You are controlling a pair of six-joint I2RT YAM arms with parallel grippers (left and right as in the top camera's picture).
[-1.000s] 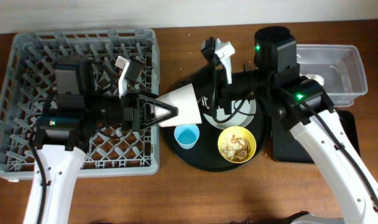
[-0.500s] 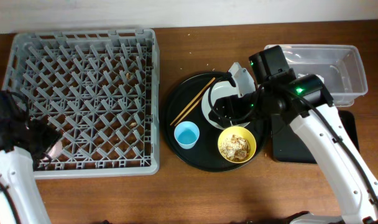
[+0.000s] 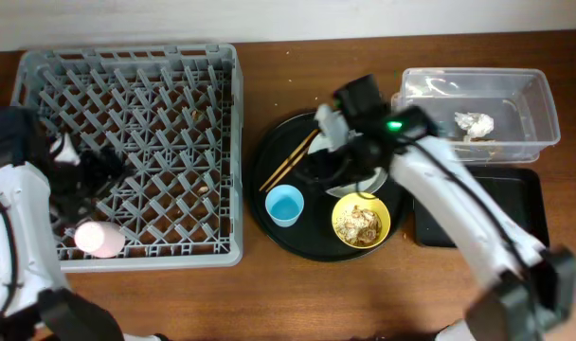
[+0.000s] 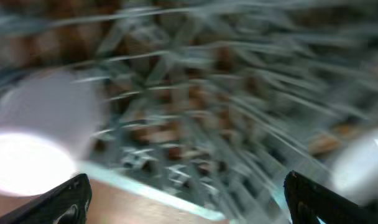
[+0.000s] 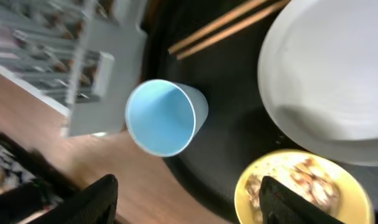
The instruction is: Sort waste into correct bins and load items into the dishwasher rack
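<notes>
In the near-left corner of the rack [image 3: 127,57], a pink cup [image 3: 99,238] lying down; on the round tray [image 3: 269,180], blue cup [image 3: 285,205], yellow bowl [image 3: 387,220] of crumbs [image 3: 358,224], plate [image 5: 332,74], chopsticks [image 3: 290,161]; in the clear tub [image 3: 544,104], a napkin [image 3: 474,123]. Left gripper [image 4: 192,199] over the rack, spread wide, empty. Right gripper [image 5: 189,199] above the blue cup, likewise wide apart, gripping nothing

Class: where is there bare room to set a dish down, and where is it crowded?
Free: the large grey plastic dishwasher rack, right of the small pink cup; the shallow glossy black rectangular tray, right part; wooden table in front of the trays. Crowded: the round black tray, holding wooden chopsticks, small blue cup, yellow bowl, under the right arm.
</notes>
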